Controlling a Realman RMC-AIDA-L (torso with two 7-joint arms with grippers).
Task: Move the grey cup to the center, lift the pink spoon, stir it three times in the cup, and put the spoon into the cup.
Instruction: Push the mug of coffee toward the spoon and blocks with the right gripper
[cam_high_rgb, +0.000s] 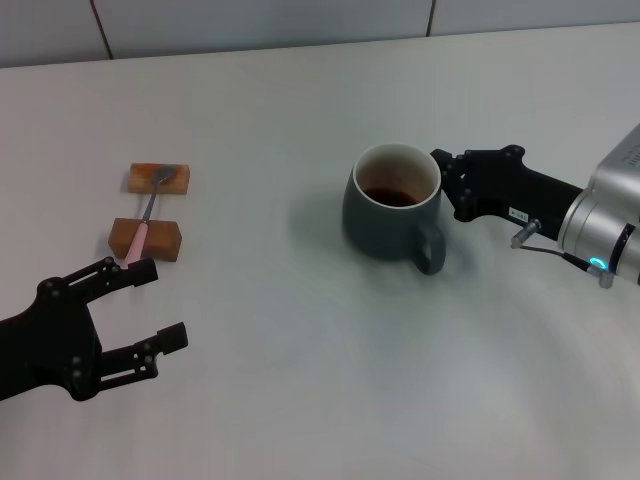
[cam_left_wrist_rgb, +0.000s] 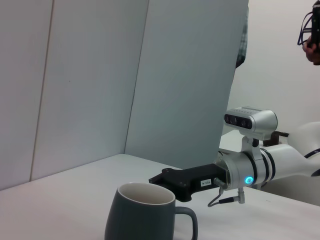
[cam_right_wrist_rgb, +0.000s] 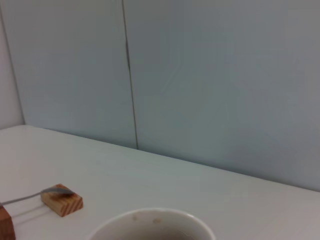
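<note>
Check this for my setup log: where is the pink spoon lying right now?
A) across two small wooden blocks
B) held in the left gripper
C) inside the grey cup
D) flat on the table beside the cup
A: the pink spoon bridges the two wooden blocks, far from the grey cup, while the left gripper sits open and empty near its handle end.

blue-grey cup (cam_high_rgb: 385, 225), pink spoon (cam_high_rgb: 147, 218), orange-brown blocks (cam_high_rgb: 146, 240)
</note>
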